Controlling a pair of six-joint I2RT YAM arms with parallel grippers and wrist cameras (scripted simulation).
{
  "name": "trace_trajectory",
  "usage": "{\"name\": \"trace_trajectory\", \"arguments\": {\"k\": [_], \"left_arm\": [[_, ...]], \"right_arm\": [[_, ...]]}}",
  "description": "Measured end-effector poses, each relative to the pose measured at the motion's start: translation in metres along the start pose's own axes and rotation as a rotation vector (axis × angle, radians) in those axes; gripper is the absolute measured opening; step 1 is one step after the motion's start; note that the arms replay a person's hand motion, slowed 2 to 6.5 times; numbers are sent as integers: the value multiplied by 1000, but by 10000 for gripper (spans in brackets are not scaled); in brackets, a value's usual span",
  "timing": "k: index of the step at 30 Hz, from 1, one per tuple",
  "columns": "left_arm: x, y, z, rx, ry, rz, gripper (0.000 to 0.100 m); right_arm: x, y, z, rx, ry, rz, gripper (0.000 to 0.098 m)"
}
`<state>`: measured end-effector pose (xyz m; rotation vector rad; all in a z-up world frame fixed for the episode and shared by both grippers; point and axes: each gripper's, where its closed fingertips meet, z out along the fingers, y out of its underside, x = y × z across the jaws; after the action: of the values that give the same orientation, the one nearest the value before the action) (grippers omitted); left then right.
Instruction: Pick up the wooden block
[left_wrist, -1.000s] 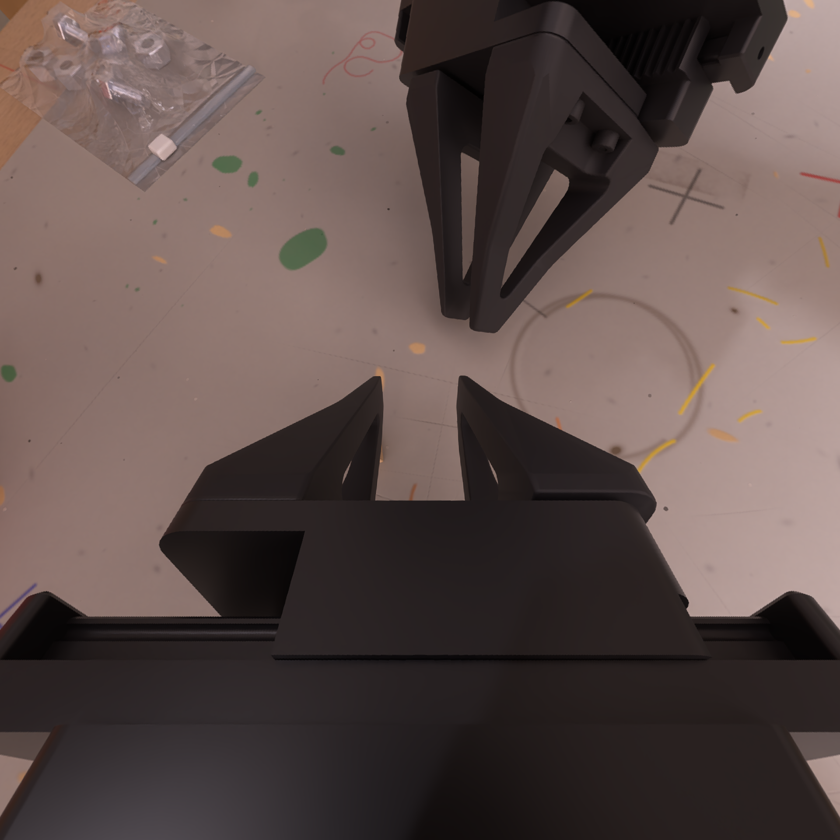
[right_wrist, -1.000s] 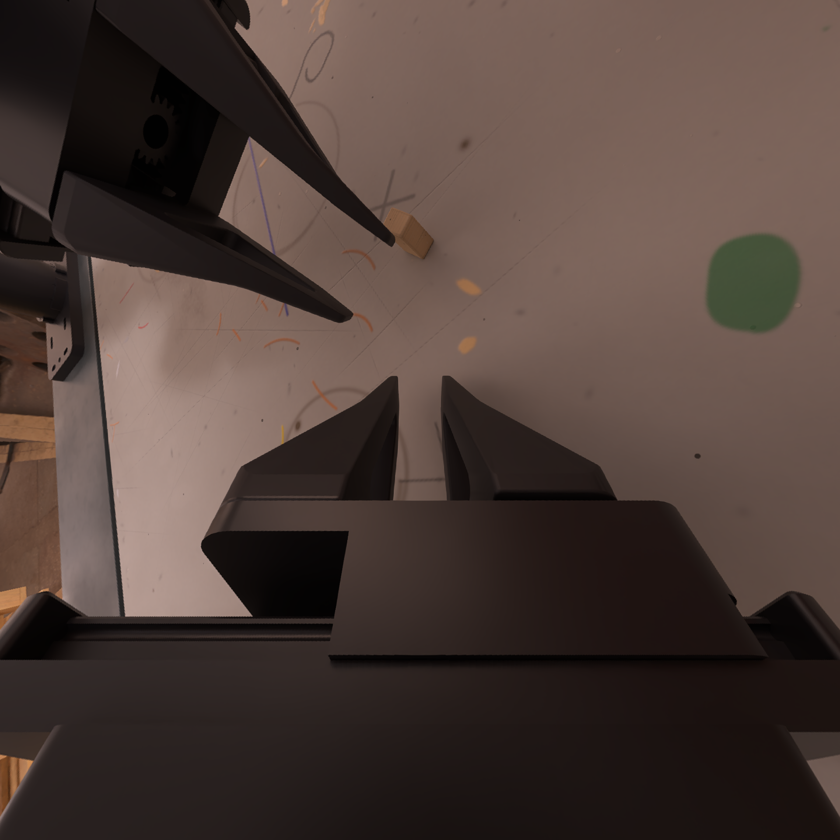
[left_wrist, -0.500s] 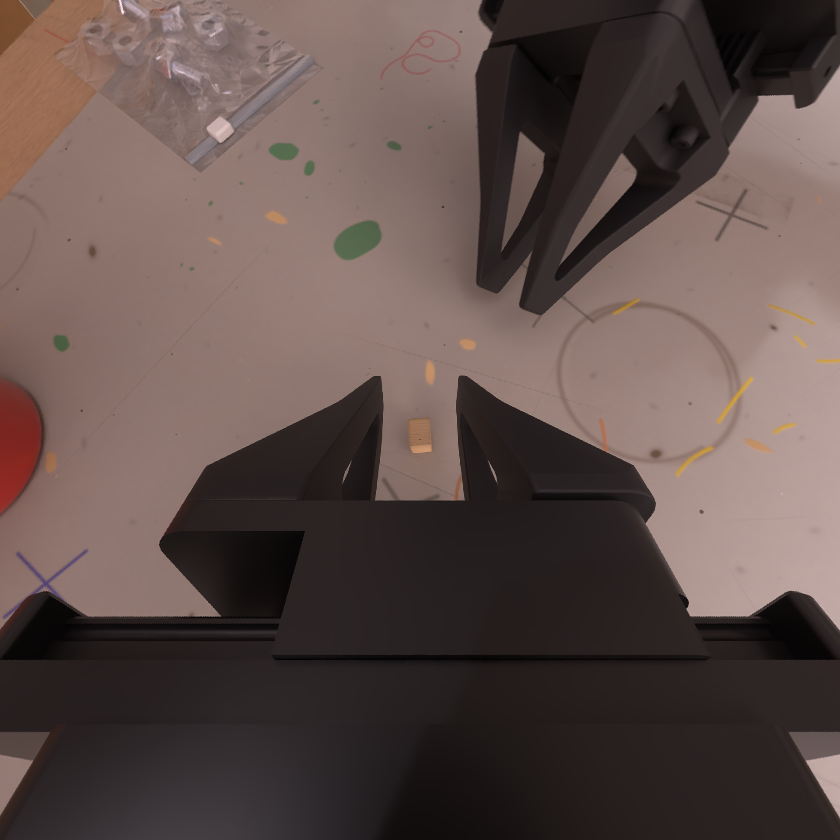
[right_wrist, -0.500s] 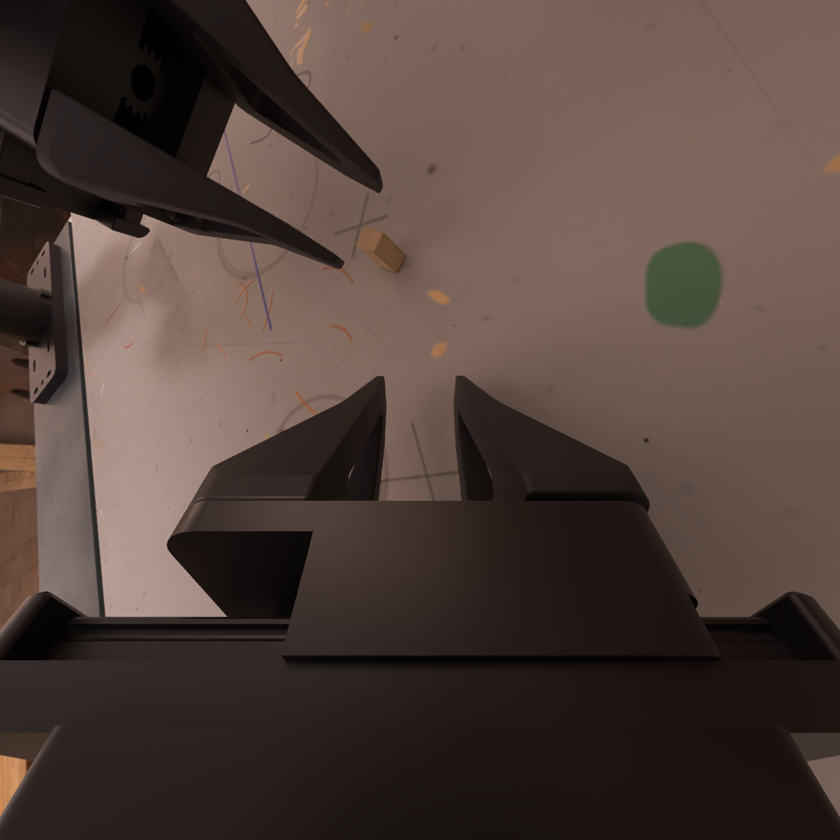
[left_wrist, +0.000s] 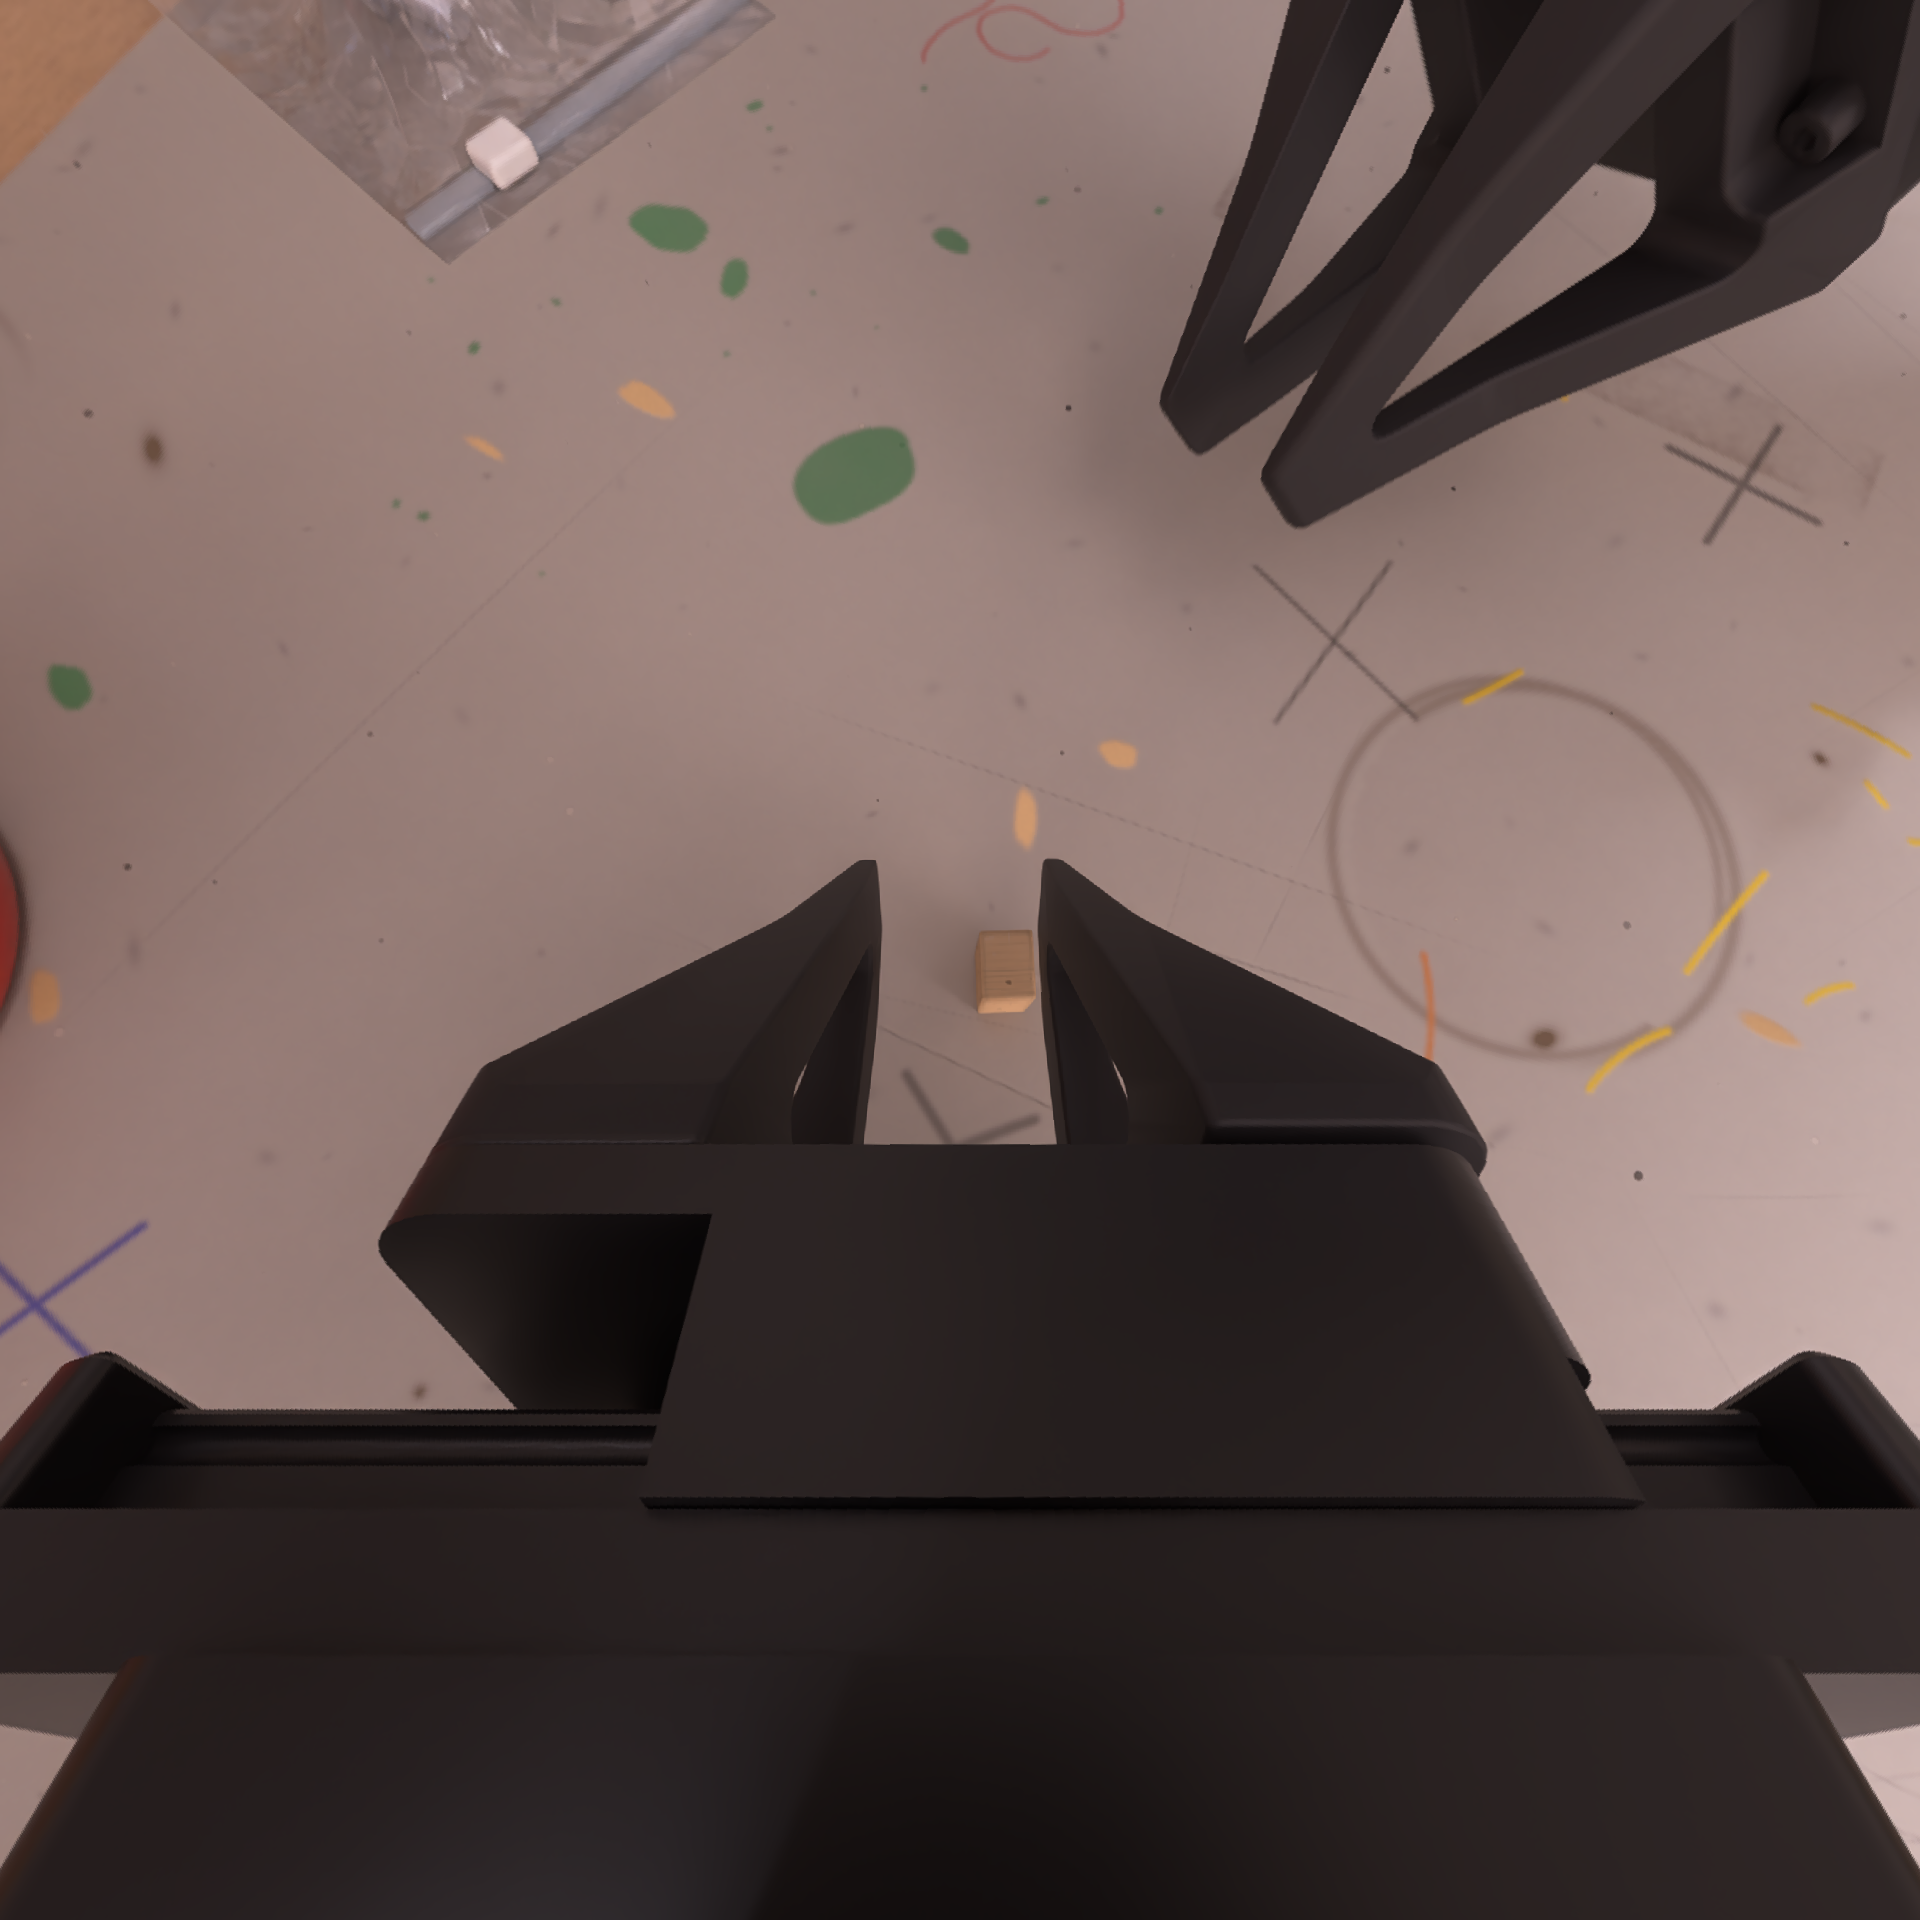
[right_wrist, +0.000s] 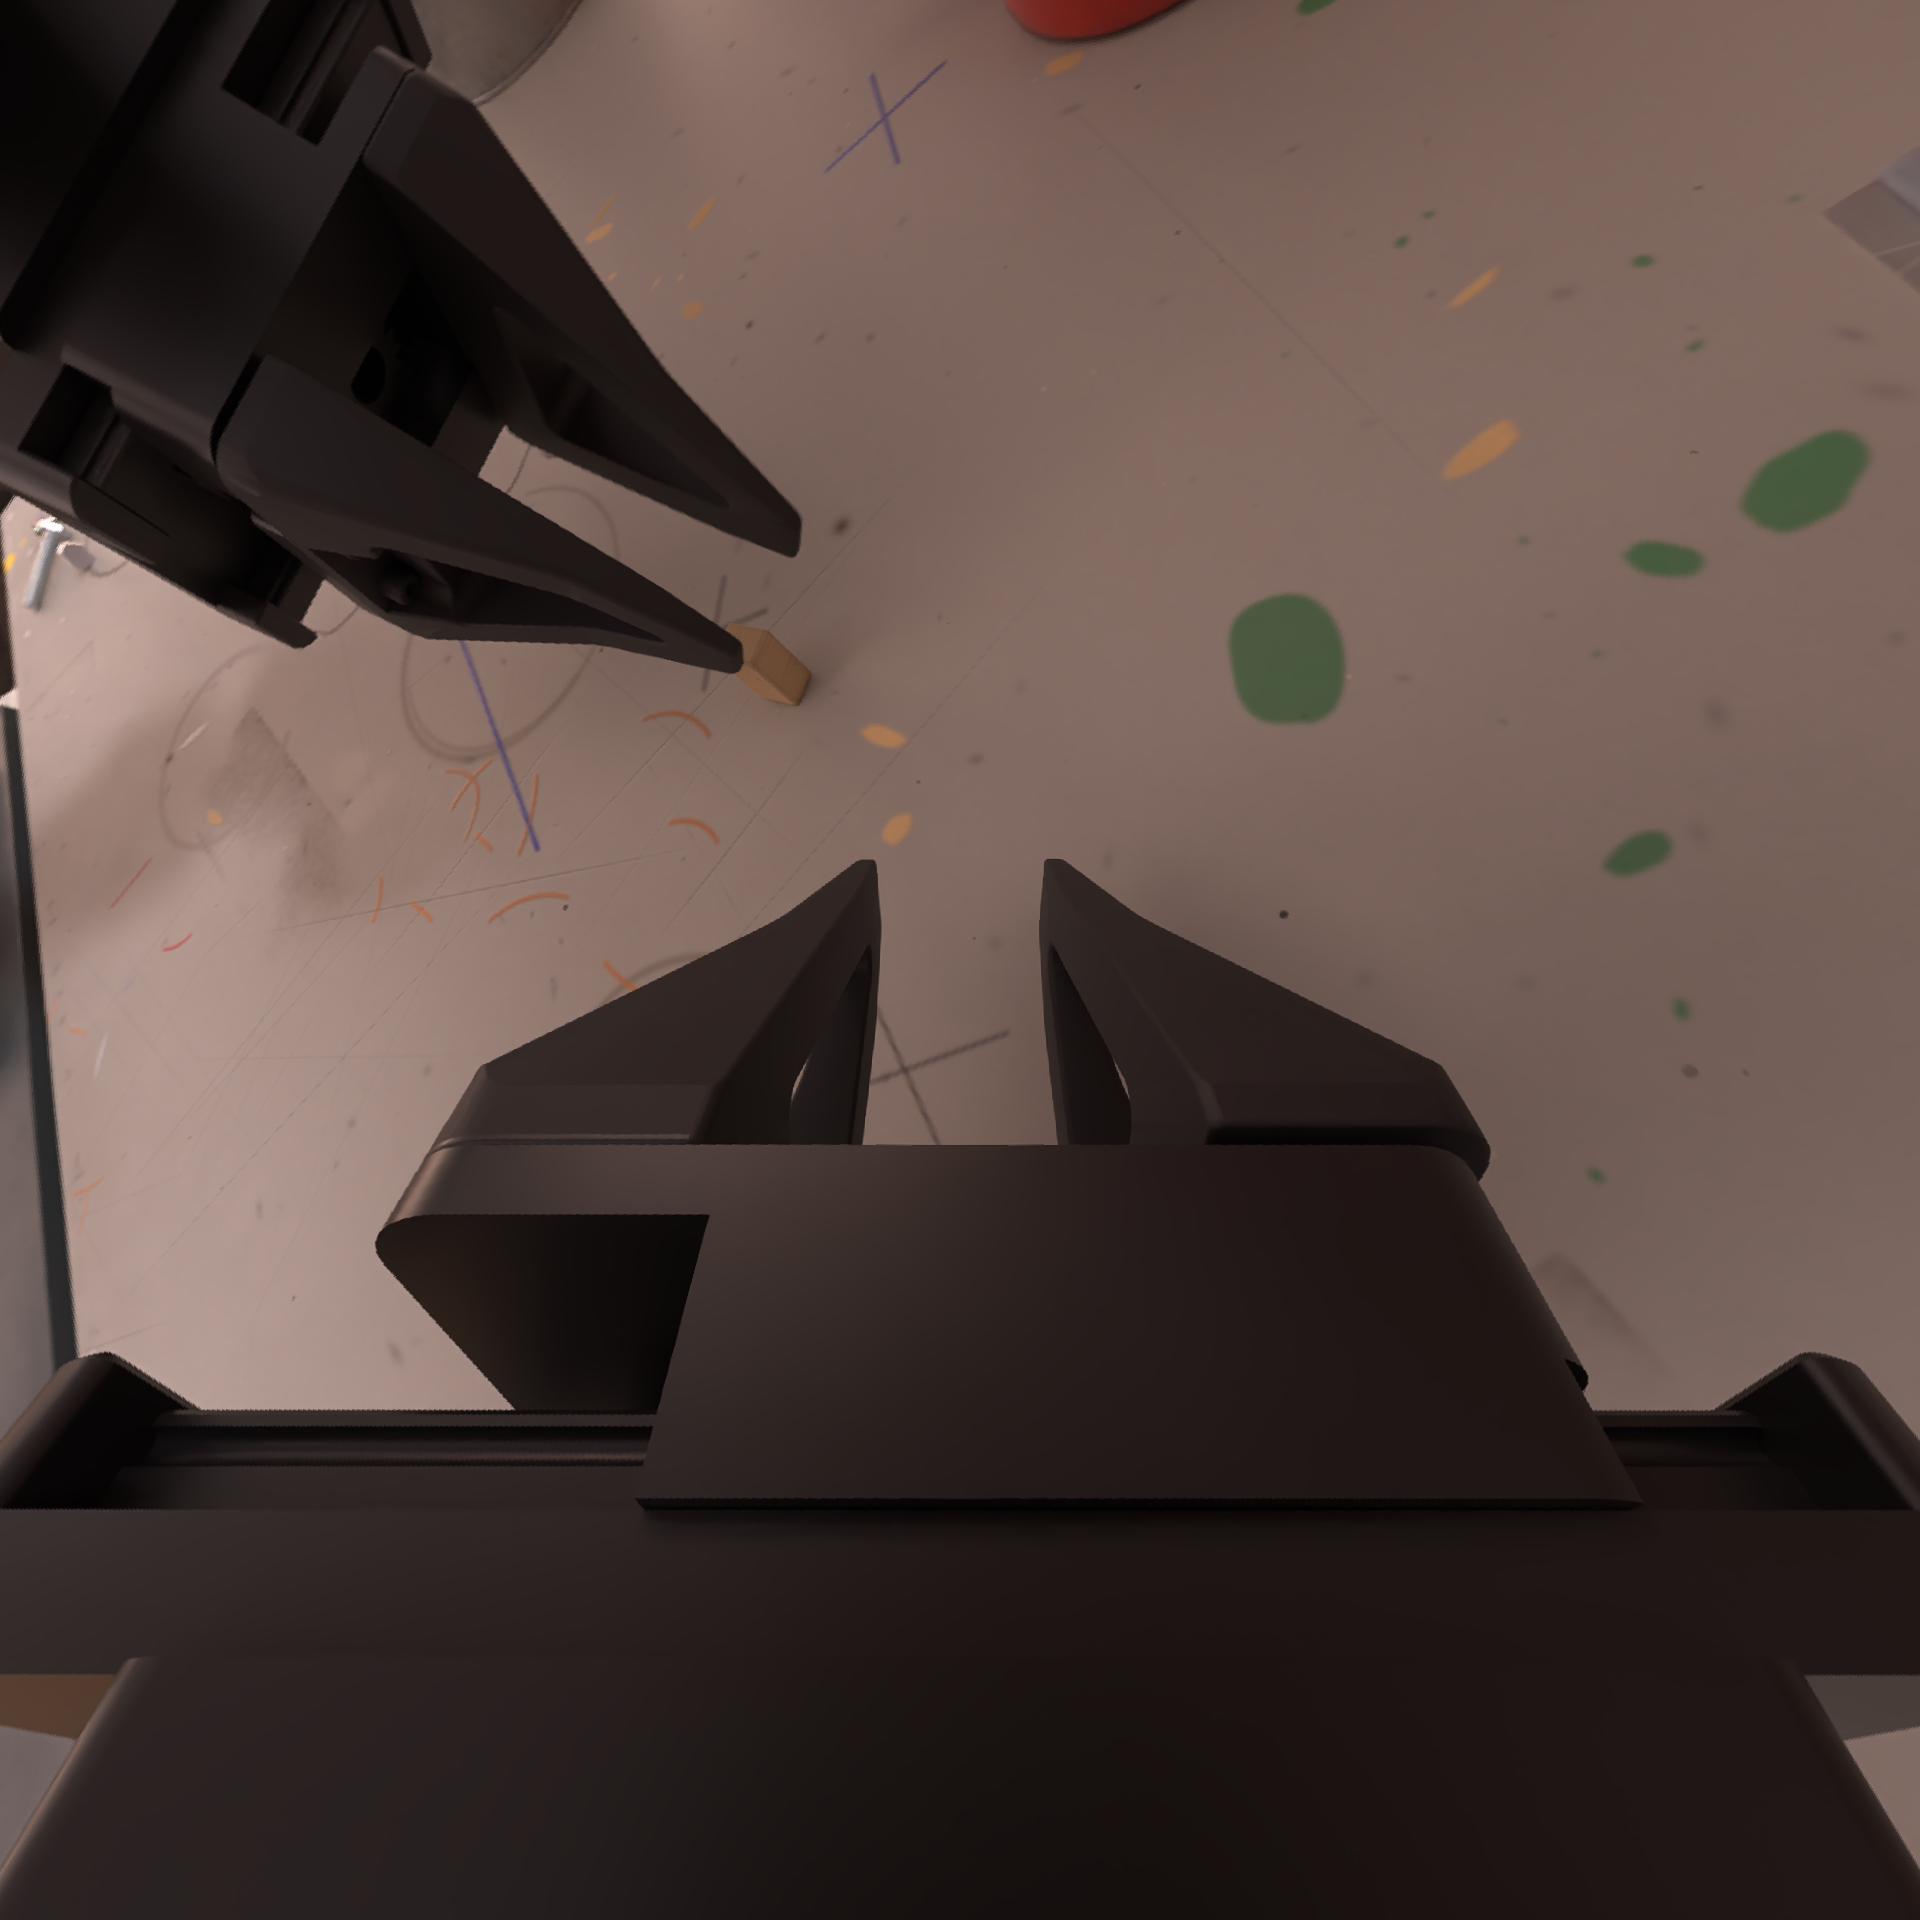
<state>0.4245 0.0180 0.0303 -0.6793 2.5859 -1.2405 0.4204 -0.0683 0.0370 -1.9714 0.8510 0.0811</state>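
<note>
The small wooden block (left_wrist: 1005, 971) lies on the paint-speckled table. In the left wrist view it shows below and between my left gripper's (left_wrist: 958, 873) fingers, nearer the right finger. The left gripper is open and empty and holds above the block without touching it. In the right wrist view the left gripper (right_wrist: 750, 597) hangs at the upper left, and its lower fingertip partly hides the block (right_wrist: 777, 673). My right gripper (right_wrist: 958, 873) is open and empty, well apart from the block. It also shows in the left wrist view (left_wrist: 1247, 473) at the upper right.
A clear zip bag of metal parts (left_wrist: 436, 94) lies at the far left by a wooden strip (left_wrist: 42, 62). A red object (left_wrist: 5, 914) sits at the left edge and also shows in the right wrist view (right_wrist: 1091, 10). The table's edge (right_wrist: 42, 1039) runs down the left.
The block has come into view between my left gripper's fingers. The right gripper has opened wider and drawn away from the left gripper. The left gripper's gap is unchanged.
</note>
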Motion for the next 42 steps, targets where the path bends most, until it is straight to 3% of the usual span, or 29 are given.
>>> {"name": "trace_trajectory", "arguments": {"k": [8,18,28,42], "left_arm": [[4,9,-2,-32,20,-24,206],[7,12,1,-68,7,-23,181],[7,13,7,-92,-31,-6,87],[7,12,9,-97,-46,-10,87]], "right_arm": [[1,3,-6,56,59,7,258],[-5,3,-6,77,32,16,255],[-10,2,-7,95,4,5,254],[-10,2,-12,128,-14,17,253]]}}
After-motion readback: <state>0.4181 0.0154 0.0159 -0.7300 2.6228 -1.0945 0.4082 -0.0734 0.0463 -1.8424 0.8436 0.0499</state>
